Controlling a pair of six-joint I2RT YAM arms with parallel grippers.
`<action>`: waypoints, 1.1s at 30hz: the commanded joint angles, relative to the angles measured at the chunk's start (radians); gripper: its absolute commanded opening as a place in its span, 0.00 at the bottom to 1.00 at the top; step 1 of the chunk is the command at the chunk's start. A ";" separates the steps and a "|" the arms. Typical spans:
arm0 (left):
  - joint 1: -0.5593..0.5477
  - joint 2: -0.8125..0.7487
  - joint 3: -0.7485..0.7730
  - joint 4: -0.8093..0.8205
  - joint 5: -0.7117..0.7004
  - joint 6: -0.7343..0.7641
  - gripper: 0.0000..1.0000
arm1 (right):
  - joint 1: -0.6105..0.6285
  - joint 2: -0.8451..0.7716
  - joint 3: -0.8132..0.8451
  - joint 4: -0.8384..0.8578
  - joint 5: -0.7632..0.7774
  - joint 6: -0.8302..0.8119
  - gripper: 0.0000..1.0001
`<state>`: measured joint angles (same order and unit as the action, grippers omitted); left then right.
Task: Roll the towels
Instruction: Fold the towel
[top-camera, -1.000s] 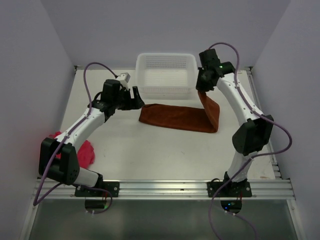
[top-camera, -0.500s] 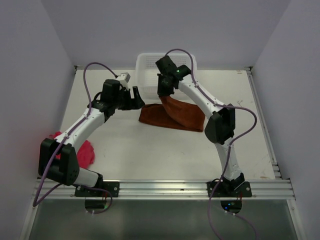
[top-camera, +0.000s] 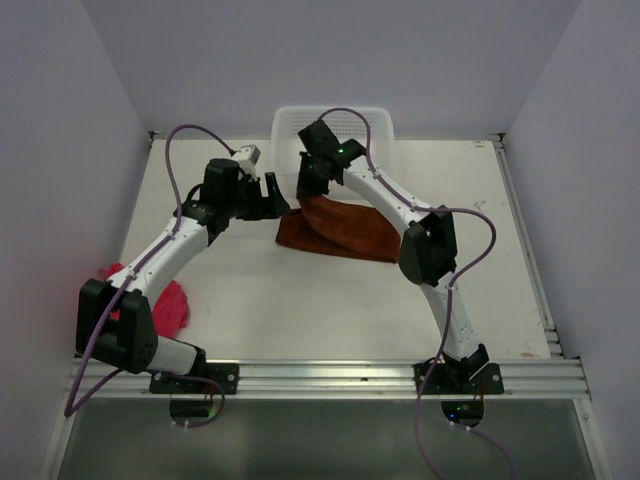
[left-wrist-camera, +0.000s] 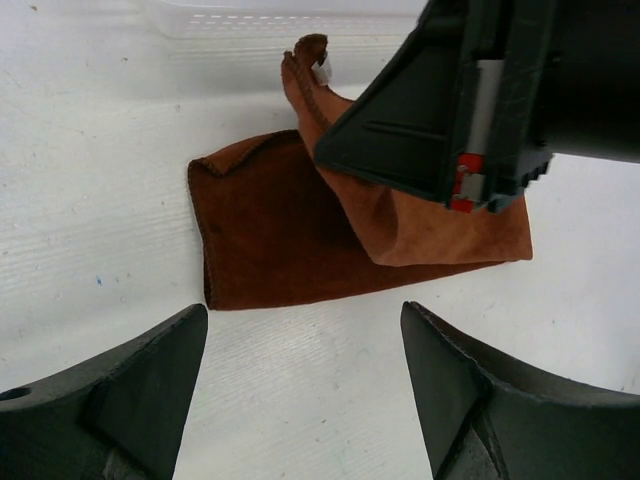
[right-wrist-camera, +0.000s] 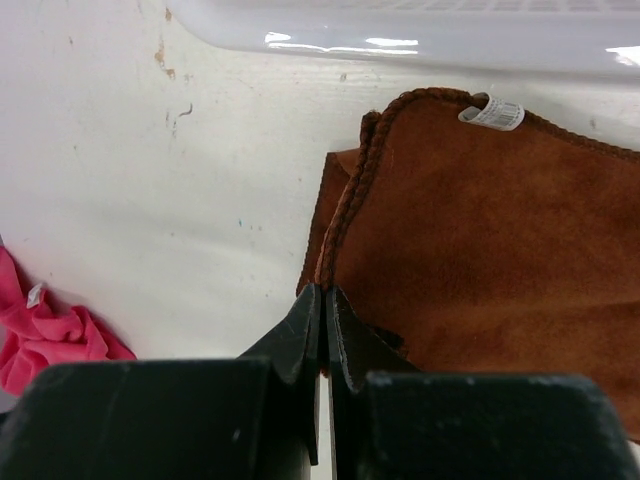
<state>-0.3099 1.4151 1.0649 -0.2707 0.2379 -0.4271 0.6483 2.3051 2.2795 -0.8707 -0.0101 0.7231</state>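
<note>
The brown towel (top-camera: 345, 232) lies on the table (top-camera: 300, 300) just in front of the basket (top-camera: 383, 122). One end of it is raised and doubled back over the rest. The cloth slopes from the grip down to the part that lies flat.

The right end effector (right-wrist-camera: 322, 300) is closed tight on the stitched hem of that raised end, its two fingers pressed together with the edge pinched between them. It stands over the left part of the towel, close to the basket's front wall. A small white label (right-wrist-camera: 492, 112) sits at the top corner of the lifted cloth.

The left end effector (left-wrist-camera: 303, 315) has its fingers wide apart and grips nothing. It hangs above the table just beside the towel's left end, facing the folded cloth and the other arm.

The pink towel (top-camera: 172, 305) lies crumpled at the left side of the table, next to the left arm's lower link and well apart from the brown one.
</note>
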 joint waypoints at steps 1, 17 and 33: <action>0.002 -0.034 -0.003 0.030 0.006 0.001 0.82 | 0.008 0.043 0.000 0.067 -0.060 0.045 0.00; 0.002 -0.050 0.001 0.016 -0.043 0.013 0.82 | -0.027 -0.032 -0.034 0.145 -0.136 0.044 0.42; 0.002 0.067 -0.013 0.022 -0.072 0.008 0.78 | -0.223 -0.716 -0.892 0.242 -0.048 -0.067 0.33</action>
<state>-0.3099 1.4395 1.0649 -0.2691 0.1848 -0.4263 0.4904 1.6619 1.5234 -0.6666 -0.0765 0.6830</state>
